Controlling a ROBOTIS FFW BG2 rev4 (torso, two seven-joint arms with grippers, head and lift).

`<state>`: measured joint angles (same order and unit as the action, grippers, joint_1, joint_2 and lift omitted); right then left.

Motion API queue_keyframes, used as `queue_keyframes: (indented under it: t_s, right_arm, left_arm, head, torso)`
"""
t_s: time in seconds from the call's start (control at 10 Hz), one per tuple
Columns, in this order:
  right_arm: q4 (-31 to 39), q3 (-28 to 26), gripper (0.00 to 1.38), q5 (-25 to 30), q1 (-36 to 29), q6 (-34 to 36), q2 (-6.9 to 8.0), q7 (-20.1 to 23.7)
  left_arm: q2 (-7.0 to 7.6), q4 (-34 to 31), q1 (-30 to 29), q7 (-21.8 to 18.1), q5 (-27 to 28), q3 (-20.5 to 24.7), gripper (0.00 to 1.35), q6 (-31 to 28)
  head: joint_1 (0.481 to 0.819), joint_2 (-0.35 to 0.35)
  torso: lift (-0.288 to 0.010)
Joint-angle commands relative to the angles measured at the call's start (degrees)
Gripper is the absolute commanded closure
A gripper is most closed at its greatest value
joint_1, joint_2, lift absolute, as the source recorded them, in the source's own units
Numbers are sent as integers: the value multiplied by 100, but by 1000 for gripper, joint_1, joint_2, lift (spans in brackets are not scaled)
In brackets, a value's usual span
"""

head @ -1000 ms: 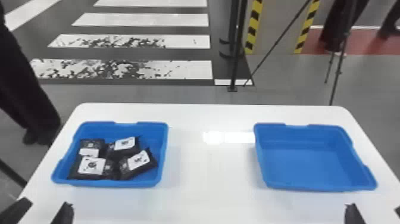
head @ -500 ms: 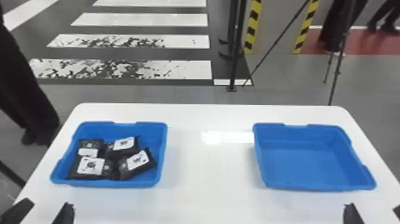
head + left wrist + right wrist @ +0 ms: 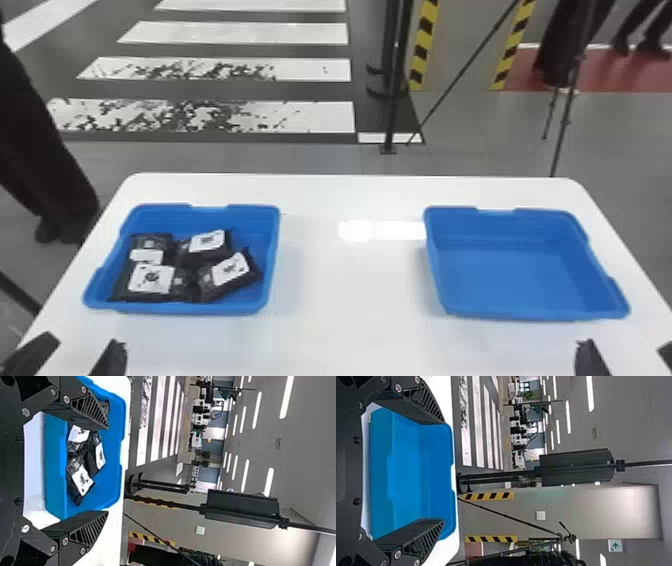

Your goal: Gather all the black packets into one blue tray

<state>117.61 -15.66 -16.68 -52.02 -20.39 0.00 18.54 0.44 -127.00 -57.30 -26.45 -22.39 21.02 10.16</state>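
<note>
In the head view, my left gripper (image 3: 84,345) is at the bottom left, short of the left blue tray (image 3: 200,308), its two fingers wide apart. That tray holds several black packets (image 3: 227,275) with white labels, bunched toward its left and near side. My right gripper (image 3: 629,350) is at the bottom right, below the bare right blue tray (image 3: 505,270). In the left wrist view, the open left gripper (image 3: 107,469) faces the packets (image 3: 81,479). The right wrist view has the right gripper (image 3: 443,471) open, nothing between its fingers, facing the right tray (image 3: 407,471).
Both trays stand on a white table (image 3: 350,295), with a wide stretch of tabletop between them. Beyond its far edge are a black stand (image 3: 392,100) and thin tripod legs (image 3: 562,130) on the floor. A person's dark-clothed legs are beside the table's left edge.
</note>
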Motion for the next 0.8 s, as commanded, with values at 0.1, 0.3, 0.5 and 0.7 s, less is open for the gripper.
queue_keyframes:
  t_s: [0.1, 0.3, 0.5, 0.7]
  right_arm:
    - [2, 12, 154, -12, 13, 0, 5, 0]
    - [-12, 35, 156, -12, 13, 0, 5, 0]
    - [-12, 46, 154, -12, 13, 0, 5, 9]
    - [-40, 57, 154, -23, 27, 0, 5, 0]
  left_arm:
    - [9, 9, 21, -9, 0, 0, 297, -3]
    - [9, -5, 21, -18, 0, -12, 300, -31]
    - [18, -5, 21, -18, 0, -12, 300, -17]
    - [26, -5, 21, -18, -12, -12, 300, -31]
  head:
    - [695, 0]
    - [695, 0]
    - [695, 2]
    - [695, 3]
  torso:
    - [-110]
    - [-110]
    - [-110]
    - [-110]
